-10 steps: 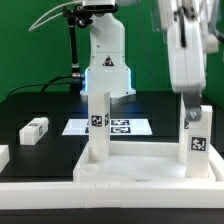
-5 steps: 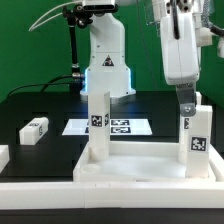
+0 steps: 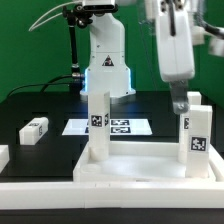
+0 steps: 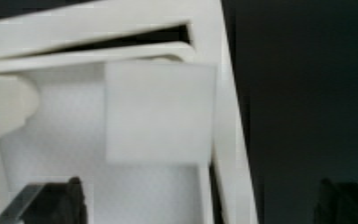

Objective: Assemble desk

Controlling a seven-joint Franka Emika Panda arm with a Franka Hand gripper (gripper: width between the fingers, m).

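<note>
White plastic makes up the desk top (image 3: 140, 170), a flat rimmed panel lying on the black counter (image 3: 40, 105) at the front of the exterior view. Three square legs stand upright in it: one leg (image 3: 98, 125) near the middle of that view, the other two (image 3: 194, 135) at the exterior view's right. Each bears black-and-white square tags; these are coded patterns, with no readable words. A fourth leg (image 3: 34, 129) lies on its side on the counter at the exterior view's left, well apart from the top, and also carries a tag. Behind the standing legs the marker board (image 3: 120, 126) lies flat with its own tags.

On the arm's base (image 3: 108, 70) a small dark triangular mark shows, too small to read.

The claw (image 3: 181, 103) hangs just above and slightly to the left of the right-hand legs' upper ends. In the exterior view it grips nothing. Whether it touches the legs cannot be told. The wrist view shows dark fingertips (image 4: 51, 200) spread wide at either side of the frame, so the claw stands released, with the white top and its rim between them.
</note>
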